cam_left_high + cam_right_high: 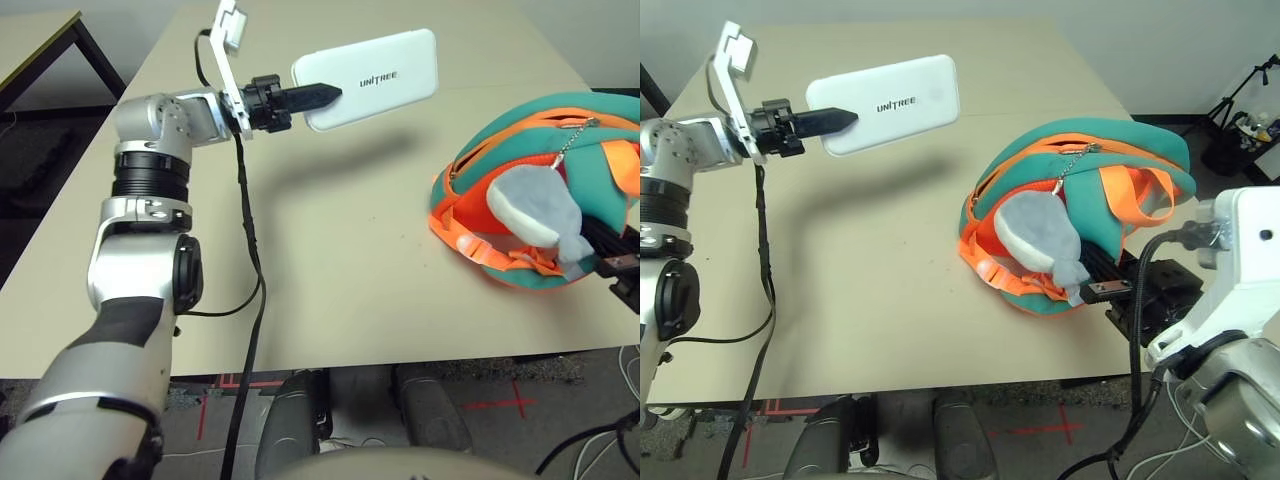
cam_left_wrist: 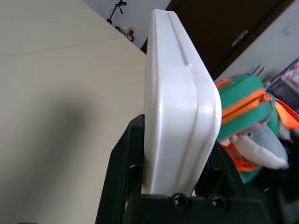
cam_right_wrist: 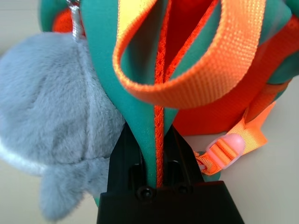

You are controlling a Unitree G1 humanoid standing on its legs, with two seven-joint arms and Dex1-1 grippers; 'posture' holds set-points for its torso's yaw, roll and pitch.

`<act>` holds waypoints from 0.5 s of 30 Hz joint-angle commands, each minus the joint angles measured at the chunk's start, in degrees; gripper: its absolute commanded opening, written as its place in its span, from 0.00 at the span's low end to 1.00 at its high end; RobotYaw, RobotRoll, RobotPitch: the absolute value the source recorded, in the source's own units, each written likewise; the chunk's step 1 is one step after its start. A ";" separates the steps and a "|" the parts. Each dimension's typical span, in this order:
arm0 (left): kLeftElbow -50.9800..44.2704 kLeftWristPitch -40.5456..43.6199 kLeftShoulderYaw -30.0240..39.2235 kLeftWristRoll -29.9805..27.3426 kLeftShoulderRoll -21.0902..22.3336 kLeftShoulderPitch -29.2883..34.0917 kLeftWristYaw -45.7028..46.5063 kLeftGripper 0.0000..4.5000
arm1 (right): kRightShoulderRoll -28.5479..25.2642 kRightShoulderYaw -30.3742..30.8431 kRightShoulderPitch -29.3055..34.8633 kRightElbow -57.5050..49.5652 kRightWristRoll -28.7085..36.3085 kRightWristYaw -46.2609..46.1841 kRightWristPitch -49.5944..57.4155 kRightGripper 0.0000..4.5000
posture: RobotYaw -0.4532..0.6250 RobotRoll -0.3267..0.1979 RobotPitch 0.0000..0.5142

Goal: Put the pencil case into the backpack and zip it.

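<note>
Gripping the pencil case [image 1: 375, 72] by one end, the left hand [image 1: 318, 96] holds it above the table [image 1: 330, 260]; at four o'clock, the right hand [image 3: 156, 154] pinches the backpack [image 1: 1110, 160] edge.

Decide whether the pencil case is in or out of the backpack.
Out. The left pincer holds the pencil case in the air above the table, apart from the backpack.

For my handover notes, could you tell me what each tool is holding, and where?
Left tool: pencil case, by one short end. Right tool: backpack, by a teal edge.
</note>
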 commanded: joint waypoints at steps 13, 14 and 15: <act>3.61 -20.72 -17.03 14.30 3.53 -12.07 -19.48 0.31 | 4.86 8.12 -9.93 7.47 -20.35 15.04 -1.73 0.06 | 0.23 0.62 0.25; 5.58 -23.23 -17.75 15.81 2.73 -12.94 -20.00 0.31 | 5.01 8.12 -10.38 7.45 -20.70 15.33 -1.58 0.06 | 0.23 0.62 0.25; 8.34 -26.26 -18.16 17.12 1.36 -13.94 -20.38 0.31 | 5.19 7.96 -10.71 7.26 -20.84 15.40 -1.34 0.06 | 0.21 0.62 0.25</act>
